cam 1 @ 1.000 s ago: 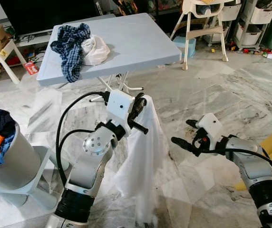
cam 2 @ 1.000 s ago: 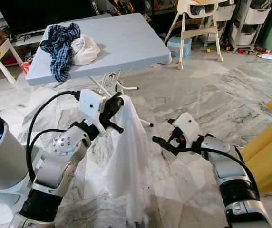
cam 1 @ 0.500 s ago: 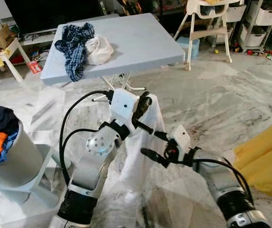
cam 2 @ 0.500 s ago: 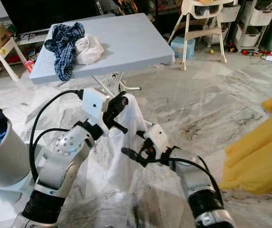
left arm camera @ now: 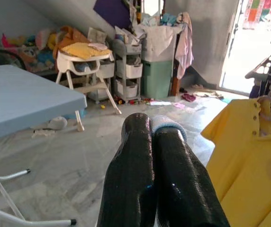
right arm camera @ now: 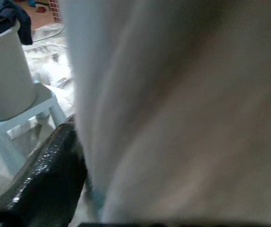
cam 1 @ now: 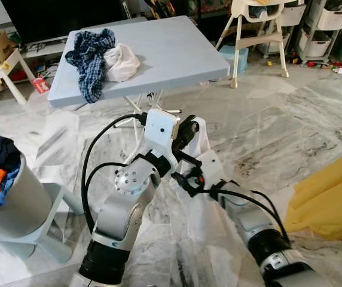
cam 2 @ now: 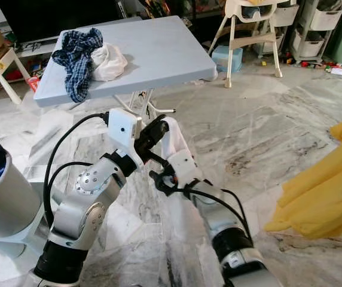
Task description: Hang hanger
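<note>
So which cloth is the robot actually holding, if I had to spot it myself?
Start at the pale blue table, then look down to the marble floor in front of it. There the left gripper pinches a plain white cloth; unlike the checked shirt on the table, it hangs in mid-air.

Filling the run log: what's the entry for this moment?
left gripper: shut on white garment | right gripper: at garment, beneath left | hanging: not done

Blue folding table [cam 1: 171, 54] bearing plaid shirt [cam 1: 90, 57]; grey laundry basket [cam 1: 9, 203], high chair [cam 1: 257, 24]
</note>
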Tool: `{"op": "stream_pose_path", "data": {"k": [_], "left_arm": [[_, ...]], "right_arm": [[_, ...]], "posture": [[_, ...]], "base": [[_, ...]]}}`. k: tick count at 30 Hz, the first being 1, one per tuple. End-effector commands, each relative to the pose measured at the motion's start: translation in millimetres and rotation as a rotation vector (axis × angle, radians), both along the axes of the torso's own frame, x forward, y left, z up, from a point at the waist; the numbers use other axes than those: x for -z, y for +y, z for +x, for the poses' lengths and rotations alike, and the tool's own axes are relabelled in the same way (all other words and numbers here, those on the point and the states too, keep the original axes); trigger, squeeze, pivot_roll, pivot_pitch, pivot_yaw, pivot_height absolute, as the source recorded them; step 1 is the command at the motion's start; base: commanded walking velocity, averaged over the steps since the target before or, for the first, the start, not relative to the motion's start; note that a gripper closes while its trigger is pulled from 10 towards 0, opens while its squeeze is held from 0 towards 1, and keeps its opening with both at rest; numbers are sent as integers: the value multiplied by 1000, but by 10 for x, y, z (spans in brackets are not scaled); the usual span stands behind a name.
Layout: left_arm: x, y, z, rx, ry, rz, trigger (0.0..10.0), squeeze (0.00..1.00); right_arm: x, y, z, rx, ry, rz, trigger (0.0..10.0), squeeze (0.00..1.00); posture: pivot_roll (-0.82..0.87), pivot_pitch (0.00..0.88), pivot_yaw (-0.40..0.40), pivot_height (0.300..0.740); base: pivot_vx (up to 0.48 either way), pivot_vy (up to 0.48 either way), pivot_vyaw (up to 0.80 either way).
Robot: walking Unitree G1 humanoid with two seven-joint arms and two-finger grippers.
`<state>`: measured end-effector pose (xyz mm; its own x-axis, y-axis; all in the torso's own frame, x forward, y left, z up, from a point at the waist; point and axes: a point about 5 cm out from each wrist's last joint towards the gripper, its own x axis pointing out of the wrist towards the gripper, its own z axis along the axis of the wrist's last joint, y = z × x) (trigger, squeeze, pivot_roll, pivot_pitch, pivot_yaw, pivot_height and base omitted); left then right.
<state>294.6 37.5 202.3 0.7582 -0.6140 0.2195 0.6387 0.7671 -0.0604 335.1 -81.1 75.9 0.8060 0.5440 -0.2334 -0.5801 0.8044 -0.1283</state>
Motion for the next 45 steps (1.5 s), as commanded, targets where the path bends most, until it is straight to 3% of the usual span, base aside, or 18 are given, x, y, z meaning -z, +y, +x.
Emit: {"op": "stream_pose_path", "data": {"k": [1,9,15,18,21,29,40,42,45], "left_arm": [[-207,11,-23,4,-69,-30,10000,0],[-181,171,6,-47,-74,-4,10000,0],[59,330,-8,-97,-20,57,10000,0],[93,346,-19,-102,-14,64,10000,0],[145,386,-32,-115,1,77,10000,0],[196,365,-54,-111,14,79,10000,0],[317,295,-98,-91,44,83,10000,0],[370,308,-94,-102,60,91,10000,0],[618,368,-77,-145,125,140,10000,0]], "right_arm": [[21,-24,22,36,0,-32,0,0],[174,-448,-51,131,38,-74,0,0],[215,-681,-102,180,27,-90,0,0],[217,-723,-114,190,23,-97,0,0],[222,-886,-128,241,21,-117,0,0],[96,-1137,-49,363,-11,-102,0,0],[-53,-1246,41,498,-67,-41,0,0],[-87,-1254,54,514,-82,-25,0,0],[-237,-1273,108,551,-145,22,0,0]], "posture": [[4,22,105,740],[1,22,99,740],[-13,23,103,740],[-15,23,104,740],[-21,24,104,740],[-34,26,107,740],[-36,20,102,740],[-36,19,101,740],[-42,17,102,740]], "base": [[0,0,0],[0,0,0],[0,0,0],[0,0,0],[0,0,0],[0,0,0],[0,0,0],[0,0,0],[0,0,0]]}}
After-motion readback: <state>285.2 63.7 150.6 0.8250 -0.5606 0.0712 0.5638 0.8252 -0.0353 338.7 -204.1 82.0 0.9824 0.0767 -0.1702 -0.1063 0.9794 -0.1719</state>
